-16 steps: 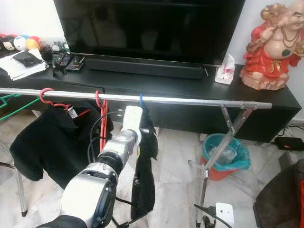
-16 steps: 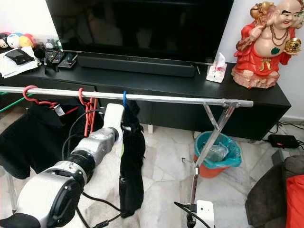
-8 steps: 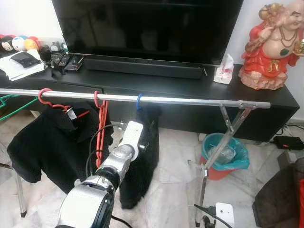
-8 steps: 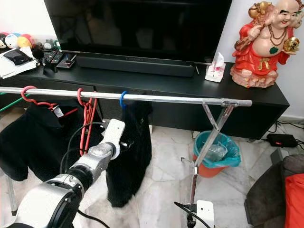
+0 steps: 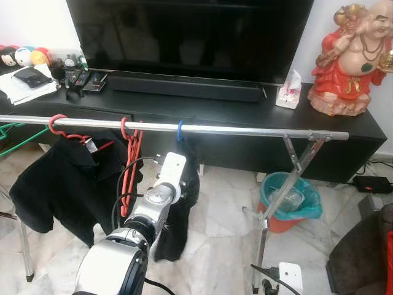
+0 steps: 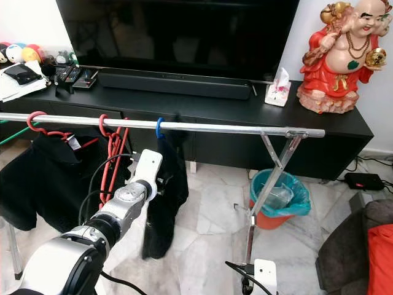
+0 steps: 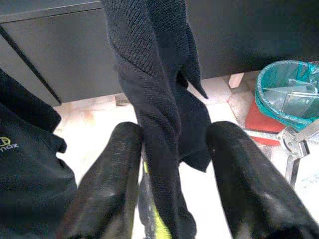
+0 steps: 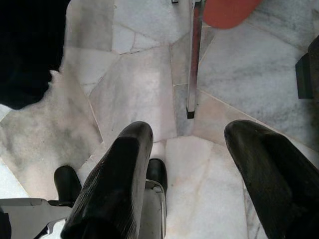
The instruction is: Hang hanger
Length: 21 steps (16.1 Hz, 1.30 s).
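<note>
While the blue hanger (image 5: 179, 130) sits hooked over the steel rail (image 5: 245, 129), its black garment (image 6: 164, 203) hangs narrow and twisted, just right of the red hangers (image 5: 129, 161).

Change noted: a second ago the left arm was raised with its wrist close under the rail beside the hook. Half a second ago it had dropped and the cloth hung broad. Now the arm is at about the same height and the cloth has turned edge-on, so it seems to be swinging freely from the hook.

Left gripper (image 7: 174, 164): fingers spread, the twisted cloth hanging between them. It lies against one finger (image 7: 112, 172) and stands clear of the other, so I judge it no longer pinched.

Right gripper (image 8: 194, 174): fingers apart, holding nothing, pointed at the marble floor (image 8: 134, 94) near a foot of the rack (image 8: 192, 74).

Reading: hook is on the rail and the hand has let go, so the hanging looks done. What remains is drawing the left arm back without dragging the cloth and tipping the hook off.

Black shirt on the red hook (image 5: 61, 178) further left along the rail, undisturbed.
</note>
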### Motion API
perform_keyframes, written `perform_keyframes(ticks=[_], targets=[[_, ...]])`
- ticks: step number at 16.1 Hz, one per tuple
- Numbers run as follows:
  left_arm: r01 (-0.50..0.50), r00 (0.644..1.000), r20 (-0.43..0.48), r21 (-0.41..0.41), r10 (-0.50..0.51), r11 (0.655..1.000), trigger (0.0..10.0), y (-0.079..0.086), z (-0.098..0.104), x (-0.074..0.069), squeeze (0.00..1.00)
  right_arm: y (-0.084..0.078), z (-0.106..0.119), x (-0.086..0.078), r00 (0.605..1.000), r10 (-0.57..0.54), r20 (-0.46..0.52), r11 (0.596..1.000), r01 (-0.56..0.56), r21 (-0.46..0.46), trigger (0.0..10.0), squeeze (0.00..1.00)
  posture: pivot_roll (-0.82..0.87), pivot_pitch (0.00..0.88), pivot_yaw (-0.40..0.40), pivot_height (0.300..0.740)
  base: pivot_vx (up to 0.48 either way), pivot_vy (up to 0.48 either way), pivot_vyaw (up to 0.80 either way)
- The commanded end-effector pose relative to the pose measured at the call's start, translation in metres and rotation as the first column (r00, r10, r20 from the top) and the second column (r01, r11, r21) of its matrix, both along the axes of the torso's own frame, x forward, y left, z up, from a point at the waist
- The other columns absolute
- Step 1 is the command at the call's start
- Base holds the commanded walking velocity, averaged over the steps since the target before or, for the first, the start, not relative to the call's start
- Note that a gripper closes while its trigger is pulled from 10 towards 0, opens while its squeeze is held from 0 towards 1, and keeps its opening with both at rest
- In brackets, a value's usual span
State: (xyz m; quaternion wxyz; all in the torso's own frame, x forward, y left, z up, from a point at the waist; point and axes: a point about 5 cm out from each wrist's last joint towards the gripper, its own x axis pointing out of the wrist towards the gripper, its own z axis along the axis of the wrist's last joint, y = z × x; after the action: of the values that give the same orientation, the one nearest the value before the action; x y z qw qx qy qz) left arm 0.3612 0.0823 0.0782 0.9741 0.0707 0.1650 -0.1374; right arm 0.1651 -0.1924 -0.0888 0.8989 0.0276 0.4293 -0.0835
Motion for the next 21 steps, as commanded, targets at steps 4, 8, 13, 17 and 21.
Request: perform_keyframes(ticks=[4, 8, 13, 17, 21], targets=[[-0.045, 0.998, -0.050, 0.021, 0.046, 0.999, 0.0, 0.011, -0.014, -0.006, 0.00, -0.002, -0.001, -0.004, 1.000, -0.014, -0.014, 1.000, 0.014, -0.002, 10.0, 0.00, -0.17, 0.000, -0.015, 0.740, 0.000, 0.000, 0.00], [-0.071, 0.995, -0.067, 0.024, 0.073, 0.997, 0.0, 0.014, -0.018, -0.009, 0.00, -0.003, -0.001, -0.003, 1.000, -0.014, -0.013, 1.000, 0.014, -0.004, 10.0, 0.00, -0.18, 0.000, -0.017, 0.740, 0.000, 0.000, 0.00], [-0.092, 0.994, -0.065, 0.005, 0.092, 0.996, 0.0, 0.015, -0.019, -0.009, 0.00, -0.003, -0.001, -0.004, 1.000, -0.013, -0.014, 1.000, 0.013, -0.006, 10.0, 0.00, -0.18, 0.000, -0.017, 0.740, 0.000, 0.000, 0.00], [-0.102, 0.992, -0.076, -0.014, 0.101, 0.995, 0.0, 0.017, -0.021, -0.010, 0.00, -0.003, -0.001, -0.004, 1.000, -0.013, -0.015, 1.000, 0.013, -0.005, 10.0, 0.00, -0.18, 0.000, -0.017, 0.740, 0.000, 0.000, 0.00], [-0.128, 0.991, -0.034, -0.077, 0.126, 0.989, 0.0, 0.020, -0.015, -0.008, 0.00, -0.003, -0.002, -0.004, 1.000, -0.013, -0.016, 1.000, 0.013, -0.006, 10.0, 0.00, -0.18, 0.000, -0.019, 0.740, 0.000, 0.000, 0.00]])
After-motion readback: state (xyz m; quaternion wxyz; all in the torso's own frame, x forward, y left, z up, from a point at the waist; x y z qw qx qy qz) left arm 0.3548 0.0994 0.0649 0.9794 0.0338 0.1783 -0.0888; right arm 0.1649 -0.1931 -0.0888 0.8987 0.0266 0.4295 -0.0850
